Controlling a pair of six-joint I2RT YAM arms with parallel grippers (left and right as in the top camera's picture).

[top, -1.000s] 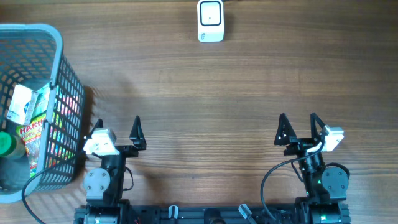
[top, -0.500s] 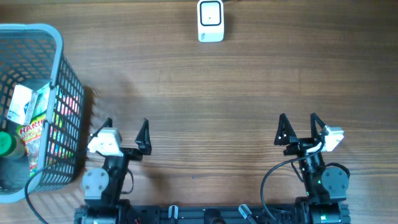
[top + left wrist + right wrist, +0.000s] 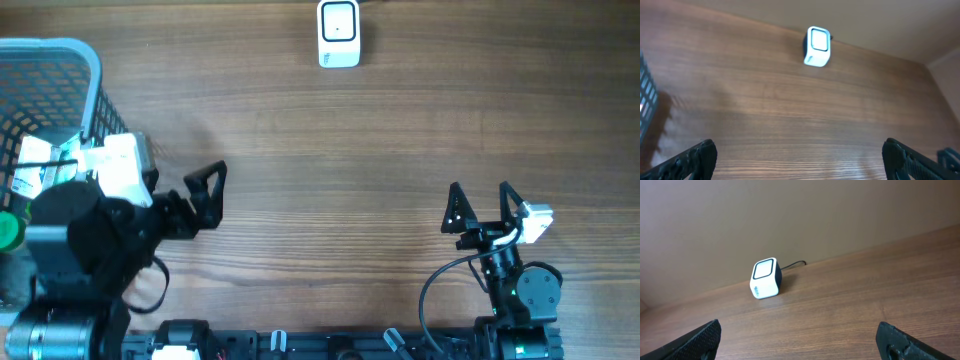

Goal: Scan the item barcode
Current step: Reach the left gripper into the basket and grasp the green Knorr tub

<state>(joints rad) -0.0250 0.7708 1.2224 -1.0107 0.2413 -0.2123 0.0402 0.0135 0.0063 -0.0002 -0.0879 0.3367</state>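
The left hand (image 3: 799,162) is wide open. Its two black fingers (image 3: 696,158) show at the bottom corners of the left wrist view, far apart, with only wood between them. It holds nothing and touches nothing. From above, the left arm looks big and covers part of the basket (image 3: 96,88). One finger sticks out to the right, over the bench (image 3: 400,140), just beside the basket.

The right hand (image 3: 480,198) is wide open too. It holds nothing. It sits near the front edge of the bench, on the right side, with its fingers pointing to the far side.

The things to scan lie in the basket, at the left edge of the bench. A white pack (image 3: 32,166) and a green cap (image 3: 8,229) peek out next to the left arm. The arm hides the rest.

The scanner (image 3: 339,34) stands at the far edge of the bench, near the middle, close to the wall. A thin cable (image 3: 793,264) comes out of its back. It is well apart from both hands.

A wide stretch of wood lies between the hands and the scanner, and between the two hands.
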